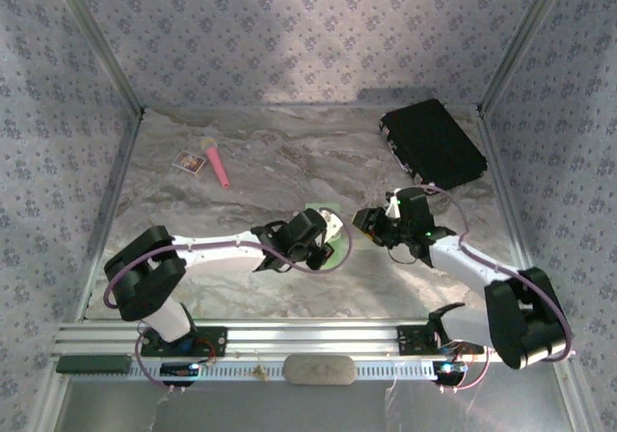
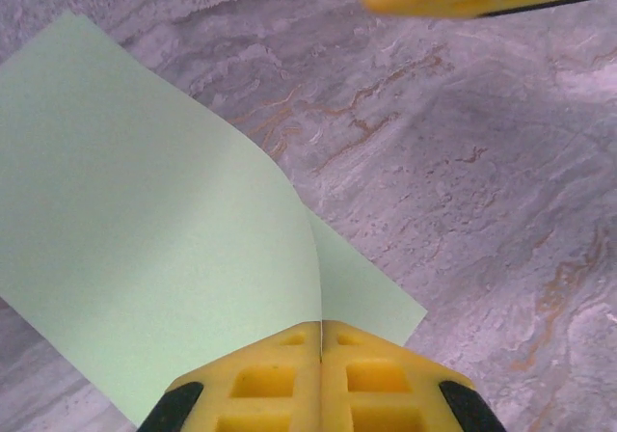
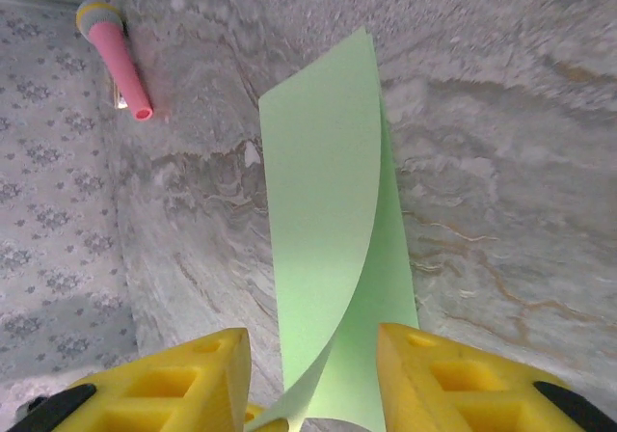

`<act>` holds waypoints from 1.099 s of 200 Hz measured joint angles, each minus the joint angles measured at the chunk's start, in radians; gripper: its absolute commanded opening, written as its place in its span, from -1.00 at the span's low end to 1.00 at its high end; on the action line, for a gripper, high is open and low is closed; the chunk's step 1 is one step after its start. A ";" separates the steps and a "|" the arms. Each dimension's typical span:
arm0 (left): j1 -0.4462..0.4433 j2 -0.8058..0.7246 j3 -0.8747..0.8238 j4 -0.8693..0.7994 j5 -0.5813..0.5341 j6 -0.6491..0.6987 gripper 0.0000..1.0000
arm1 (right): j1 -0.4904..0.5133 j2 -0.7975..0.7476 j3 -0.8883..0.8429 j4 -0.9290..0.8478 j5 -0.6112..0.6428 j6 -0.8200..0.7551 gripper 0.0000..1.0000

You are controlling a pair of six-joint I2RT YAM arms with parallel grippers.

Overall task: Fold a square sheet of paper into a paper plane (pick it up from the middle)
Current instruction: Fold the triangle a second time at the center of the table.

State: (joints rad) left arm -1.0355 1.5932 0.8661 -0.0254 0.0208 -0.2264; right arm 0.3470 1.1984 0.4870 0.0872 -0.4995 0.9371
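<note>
Your left gripper [image 2: 320,350] clamps the square sheet of paper [image 2: 145,249] at bottom centre — right gripper [image 3: 308,345] jaws apart, still short of its curl.

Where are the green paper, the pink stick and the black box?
green paper [image 2: 145,239]: left wrist view, sheet's middle.
pink stick [image 3: 123,70]: right wrist view, pink shaft.
black box [image 1: 434,145]: top view, top face.

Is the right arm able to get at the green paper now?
Probably yes: the green paper stands ahead of the jaws of the open right gripper, nothing in between; the left gripper is shut on one edge.
</note>
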 measured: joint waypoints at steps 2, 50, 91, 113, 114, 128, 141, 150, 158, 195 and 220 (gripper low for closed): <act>0.003 0.000 0.000 0.000 0.008 -0.006 -1.00 | -0.001 -0.005 -0.001 -0.003 0.000 0.000 -0.19; 0.064 0.000 -0.029 0.030 0.142 -0.112 -1.00 | 0.006 -0.055 -0.051 -0.051 0.006 -0.012 -0.64; 0.098 0.000 -0.084 0.050 0.175 -0.173 -1.00 | 0.113 -0.015 -0.075 -0.036 0.019 0.013 -0.96; 0.106 0.000 -0.108 0.068 0.179 -0.201 -1.00 | 0.170 0.052 -0.076 0.019 0.029 0.037 -1.00; 0.106 0.000 -0.108 0.068 0.179 -0.202 -1.00 | 0.173 0.057 -0.076 0.023 0.030 0.040 -1.00; 0.108 0.000 -0.114 0.077 0.183 -0.213 -1.00 | 0.201 0.103 -0.076 0.061 0.035 0.053 -1.00; 0.108 0.000 -0.114 0.083 0.189 -0.220 -1.00 | 0.224 0.141 -0.076 0.092 0.040 0.069 -1.00; 0.108 0.000 -0.114 0.087 0.192 -0.222 -1.00 | 0.238 0.164 -0.075 0.111 0.042 0.078 -1.00; 0.111 0.000 -0.116 0.092 0.193 -0.229 -1.00 | 0.250 0.177 -0.075 0.126 0.045 0.088 -1.00; 0.116 0.000 -0.123 0.108 0.197 -0.245 -1.00 | 0.291 0.239 -0.056 0.177 0.052 0.111 -1.00; 0.121 0.000 -0.126 0.117 0.197 -0.256 -1.00 | 0.307 0.261 -0.044 0.194 0.053 0.118 -1.00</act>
State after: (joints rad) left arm -0.9142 1.5929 0.7403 0.0914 0.2176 -0.4820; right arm 0.6537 1.4597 0.4427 0.2813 -0.4469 1.0550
